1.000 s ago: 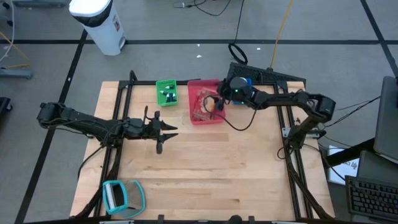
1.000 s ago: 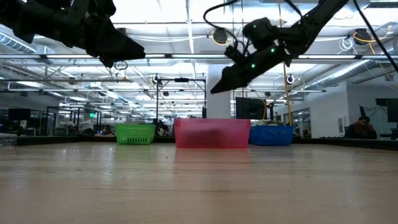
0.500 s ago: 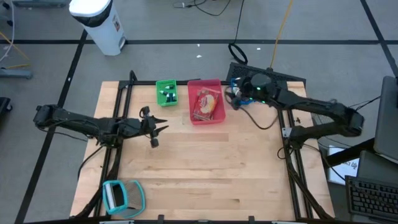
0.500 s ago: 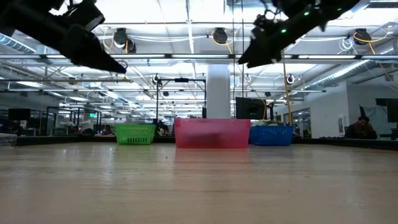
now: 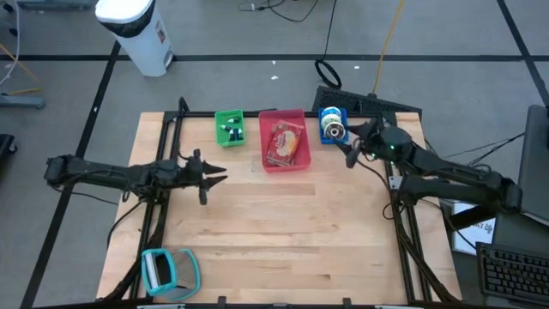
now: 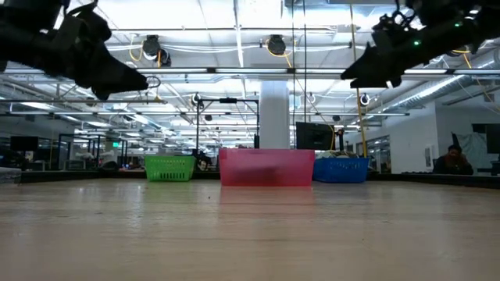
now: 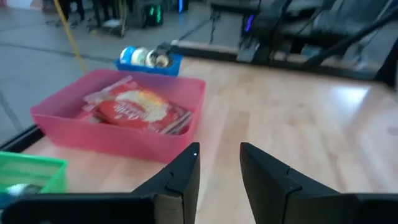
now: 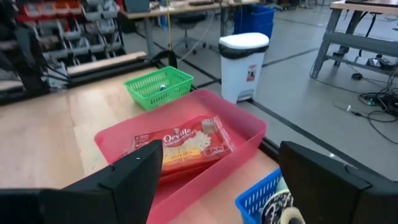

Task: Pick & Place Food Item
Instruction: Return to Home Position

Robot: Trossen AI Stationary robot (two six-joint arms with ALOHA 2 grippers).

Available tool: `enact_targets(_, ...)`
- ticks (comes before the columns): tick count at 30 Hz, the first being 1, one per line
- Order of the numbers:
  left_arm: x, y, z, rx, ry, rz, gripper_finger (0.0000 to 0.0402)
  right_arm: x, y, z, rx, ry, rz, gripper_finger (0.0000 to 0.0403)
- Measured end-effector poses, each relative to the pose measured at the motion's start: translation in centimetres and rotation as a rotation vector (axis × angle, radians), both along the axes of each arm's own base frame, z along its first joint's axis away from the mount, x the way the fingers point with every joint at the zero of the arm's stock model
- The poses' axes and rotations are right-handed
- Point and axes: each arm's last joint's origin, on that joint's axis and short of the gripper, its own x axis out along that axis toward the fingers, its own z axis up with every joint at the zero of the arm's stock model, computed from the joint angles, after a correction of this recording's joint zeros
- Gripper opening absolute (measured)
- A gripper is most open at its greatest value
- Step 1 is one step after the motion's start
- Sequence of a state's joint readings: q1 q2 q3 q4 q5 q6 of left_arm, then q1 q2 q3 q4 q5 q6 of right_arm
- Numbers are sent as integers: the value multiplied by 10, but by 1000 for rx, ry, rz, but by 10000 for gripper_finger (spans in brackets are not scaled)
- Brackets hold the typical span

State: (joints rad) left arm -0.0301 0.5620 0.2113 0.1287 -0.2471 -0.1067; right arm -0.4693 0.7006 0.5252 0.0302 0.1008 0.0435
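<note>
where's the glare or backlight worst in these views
Low view: ceiling lights behind turn the left gripper and right gripper into dark silhouettes. Left wrist view: a pale glare patch on the bare table. High view: even light, no strong glare.

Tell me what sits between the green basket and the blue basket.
The red bin, holding red popcorn bags, sits between the green basket and the blue basket; the high view shows it.
</note>
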Motion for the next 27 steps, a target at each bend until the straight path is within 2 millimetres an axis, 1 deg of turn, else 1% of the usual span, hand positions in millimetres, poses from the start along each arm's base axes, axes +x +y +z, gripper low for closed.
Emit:
enact_targets(4,-9,1,-14,-47,-111,-14,115,-13,7,-7,20,-54,-4,304)
enact_targets(7,-14,1,-20,-99,-143,-17,115,-20,12,-12,21,-89,46,304)
enact_targets(10,-18,0,-24,-124,-169,-60,115,-28,17,-16,7,-129,68,304)
enact_targets(14,-23,0,-21,-122,-223,-86,115,-35,20,-27,-30,-231,71,304)
enact_targets(16,-26,0,-18,-109,-251,-88,115,-37,22,-33,-43,-255,73,304)
enact_targets(19,-28,0,-16,-100,-271,-90,115,-40,23,-40,-28,-275,74,304)
enact_targets(23,-31,0,-16,-112,-281,-89,115,-41,25,-51,-4,-270,125,304)
enact_targets(27,-31,0,-16,-120,-276,-88,115,-41,26,-54,-7,-272,146,304)
